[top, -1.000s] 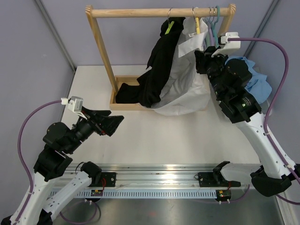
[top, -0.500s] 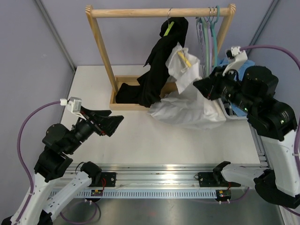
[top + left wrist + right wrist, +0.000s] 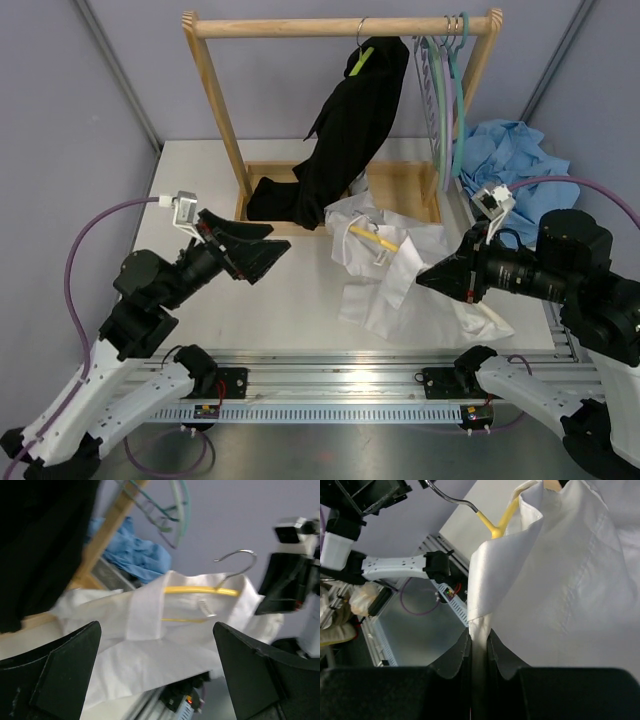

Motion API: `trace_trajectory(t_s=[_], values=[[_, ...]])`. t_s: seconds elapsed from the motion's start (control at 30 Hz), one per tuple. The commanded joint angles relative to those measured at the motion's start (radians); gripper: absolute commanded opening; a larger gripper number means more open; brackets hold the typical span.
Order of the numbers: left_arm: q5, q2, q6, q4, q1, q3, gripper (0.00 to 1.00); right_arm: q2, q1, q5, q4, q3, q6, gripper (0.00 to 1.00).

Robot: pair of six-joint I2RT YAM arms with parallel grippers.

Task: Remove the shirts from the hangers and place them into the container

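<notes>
The white shirt [image 3: 400,290] hung crumpled above the tabletop [image 3: 200,180], toward 4 o'clock from its middle, off the rail and just in front of the wooden rack [image 3: 340,24]. The yellow hanger [image 3: 368,236] was inside its collar, the metal hook poking out toward 4 o'clock. The right gripper [image 3: 422,277] sat at the shirt's 3 o'clock edge, its fingers squeezed onto a fold of white fabric; the right wrist view showed the cloth pinched between them and rising from the pinch. The left gripper [image 3: 272,240] was at the shirt's 9 o'clock, apart from it and above the tabletop, jaws spread wide and holding nothing, facing the collar.

At 12 o'clock the black shirt [image 3: 345,130] hung from the rail on the lime green hanger [image 3: 358,58], its lower part trailing into the rack's base. Three bare hangers [image 3: 447,70] hung beside it at the rail's 3 o'clock end. A light blue garment [image 3: 515,160] was heaped at 2 o'clock, just outside the rack's post.
</notes>
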Motion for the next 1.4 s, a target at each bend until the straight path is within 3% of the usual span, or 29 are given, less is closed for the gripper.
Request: trace_trajectory(t_s=[0.0, 0.03, 0.17, 0.27, 0.4, 0.6, 0.8, 1.0, 1.17, 1.37], values=[[-0.113, 0.097, 0.028, 0.233, -0.183, 0.012, 0.99, -0.020, 0.003, -0.170, 0.180, -0.090, 0.058, 0.00], [-0.169, 0.129, 0.059, 0.240, -0.319, 0.028, 0.99, -0.022, 0.003, -0.169, 0.195, -0.109, 0.067, 0.00], [-0.422, 0.292, 0.211, 0.248, -0.606, 0.133, 0.99, -0.051, 0.004, -0.083, 0.266, -0.166, 0.093, 0.00], [-0.528, 0.339, 0.263, 0.307, -0.693, 0.140, 0.99, -0.060, 0.003, -0.083, 0.336, -0.193, 0.128, 0.00], [-0.640, 0.362, 0.306, 0.349, -0.734, 0.117, 0.99, -0.068, 0.003, -0.083, 0.389, -0.227, 0.164, 0.00], [-0.957, 0.436, 0.456, 0.416, -0.855, 0.129, 0.98, -0.094, 0.003, -0.075, 0.402, -0.250, 0.176, 0.00], [-1.059, 0.582, 0.594, 0.520, -0.909, 0.174, 0.93, -0.110, 0.003, -0.088, 0.410, -0.265, 0.188, 0.00], [-1.192, 0.590, 0.766, 0.734, -0.909, 0.111, 0.88, -0.128, 0.003, -0.097, 0.392, -0.265, 0.179, 0.00], [-1.187, 0.521, 0.851, 0.866, -0.917, 0.068, 0.88, -0.136, 0.003, -0.077, 0.359, -0.258, 0.161, 0.00], [-1.046, 0.435, 0.702, 0.754, -0.940, 0.074, 0.89, -0.131, 0.003, -0.048, 0.336, -0.262, 0.141, 0.00]])
